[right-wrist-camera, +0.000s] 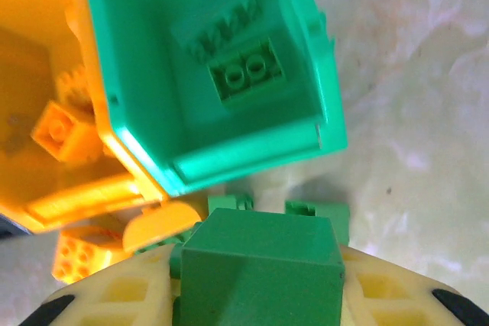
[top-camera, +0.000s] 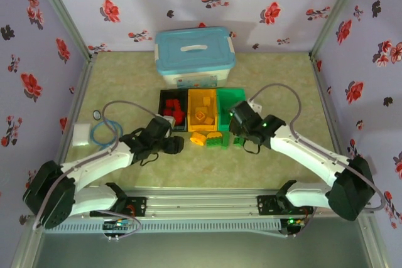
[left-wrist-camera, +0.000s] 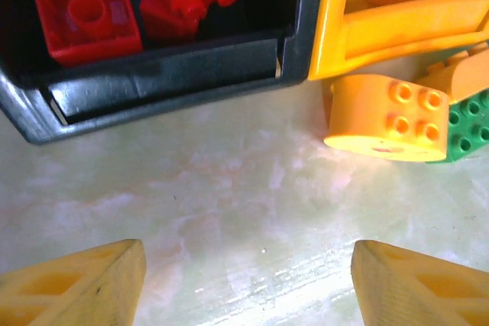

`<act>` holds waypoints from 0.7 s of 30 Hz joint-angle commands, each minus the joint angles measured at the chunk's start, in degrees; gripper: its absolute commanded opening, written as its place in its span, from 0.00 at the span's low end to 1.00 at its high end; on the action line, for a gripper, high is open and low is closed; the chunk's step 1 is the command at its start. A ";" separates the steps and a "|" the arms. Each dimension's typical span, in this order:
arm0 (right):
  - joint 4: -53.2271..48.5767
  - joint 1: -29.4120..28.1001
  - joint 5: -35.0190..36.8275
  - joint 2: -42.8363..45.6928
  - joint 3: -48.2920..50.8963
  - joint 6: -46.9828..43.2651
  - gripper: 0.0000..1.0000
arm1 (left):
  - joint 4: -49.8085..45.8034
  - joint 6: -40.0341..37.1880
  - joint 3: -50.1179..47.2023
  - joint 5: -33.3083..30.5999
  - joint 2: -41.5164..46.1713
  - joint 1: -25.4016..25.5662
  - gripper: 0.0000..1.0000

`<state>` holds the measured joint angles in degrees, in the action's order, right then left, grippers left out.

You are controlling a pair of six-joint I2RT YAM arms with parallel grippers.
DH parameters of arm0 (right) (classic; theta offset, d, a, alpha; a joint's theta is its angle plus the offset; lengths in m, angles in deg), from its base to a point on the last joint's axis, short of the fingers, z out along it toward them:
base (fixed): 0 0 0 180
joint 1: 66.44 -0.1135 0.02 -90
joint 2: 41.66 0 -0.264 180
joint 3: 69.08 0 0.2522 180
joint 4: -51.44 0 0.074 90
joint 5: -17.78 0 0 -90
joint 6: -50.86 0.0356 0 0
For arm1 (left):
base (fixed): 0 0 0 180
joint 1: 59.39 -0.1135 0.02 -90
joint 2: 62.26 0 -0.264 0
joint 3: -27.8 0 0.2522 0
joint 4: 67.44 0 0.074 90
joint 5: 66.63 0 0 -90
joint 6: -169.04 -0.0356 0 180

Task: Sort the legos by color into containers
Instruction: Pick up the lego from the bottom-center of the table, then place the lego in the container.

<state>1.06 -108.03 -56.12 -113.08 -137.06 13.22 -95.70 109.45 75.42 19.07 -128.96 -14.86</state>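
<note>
Brick (right-wrist-camera: 260, 265), green, is sitting pinched in my right fingers (right-wrist-camera: 382, 292); the green bin (right-wrist-camera: 137, 74) is lying just ahead, seemingly slightly left. My left fingers (left-wrist-camera: 76, 284) are hanging spread over the worktop (left-wrist-camera: 244, 188).

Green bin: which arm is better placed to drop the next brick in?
Right. The right gripper is shut on a green brick just short of the green bin's near wall. The left gripper is open and empty, in front of the black bin.
</note>
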 commanded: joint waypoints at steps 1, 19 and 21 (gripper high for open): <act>-3.43 2.96 0.96 -4.40 -5.34 -5.75 0.27 | 4.58 3.52 -3.14 1.33 3.19 1.01 0.72; -7.85 4.43 1.92 -18.73 -22.52 -13.02 0.99 | 9.60 4.04 -9.49 0.34 10.36 6.53 0.83; -6.52 4.14 1.62 -15.93 -19.41 -11.96 0.99 | 9.92 3.17 -8.32 0.24 8.34 6.54 0.84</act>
<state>-4.17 -103.63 -56.12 -133.08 -159.42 0.72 -88.05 114.50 66.24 19.95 -118.93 -8.65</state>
